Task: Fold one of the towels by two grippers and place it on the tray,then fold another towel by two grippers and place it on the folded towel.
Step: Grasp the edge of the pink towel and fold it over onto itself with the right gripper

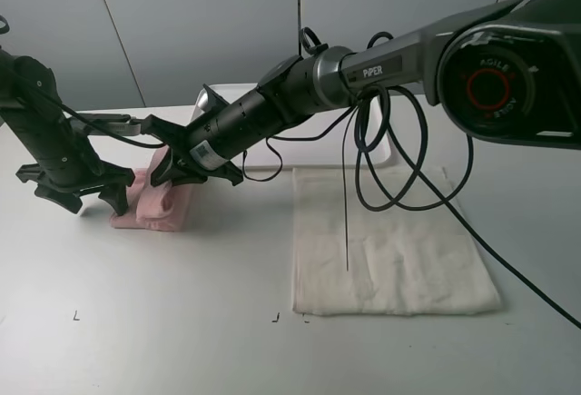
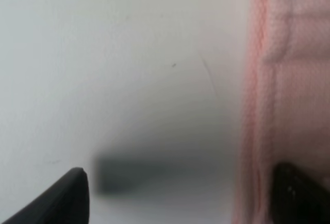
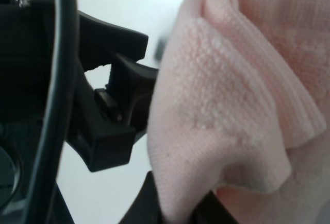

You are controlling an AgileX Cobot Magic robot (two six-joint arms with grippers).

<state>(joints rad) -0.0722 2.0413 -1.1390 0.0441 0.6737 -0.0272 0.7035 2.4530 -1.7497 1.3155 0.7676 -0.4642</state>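
**A:** What lies nearest on the bench (image 1: 182,340)?
**B:** The cream-white towel (image 1: 390,245), spread flat, right of centre.
**A:** And beyond it?
**B:** The pink towel (image 1: 162,206), bunched at the left. The right tool (image 1: 174,175) is closed, pinching a fold of it. The left tool (image 1: 91,202) stands wide, one fingertip at the towel's edge.
**A:** Farthest back?
**B:** The tray (image 1: 309,152), partly hidden behind the right arm (image 1: 300,91).

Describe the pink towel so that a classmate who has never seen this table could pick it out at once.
Start at the white table, where a large cream-white towel lies flat on the right. Look left, between the left gripper and the right gripper. The pink towel there is the only coloured cloth, bunched up, not spread flat.
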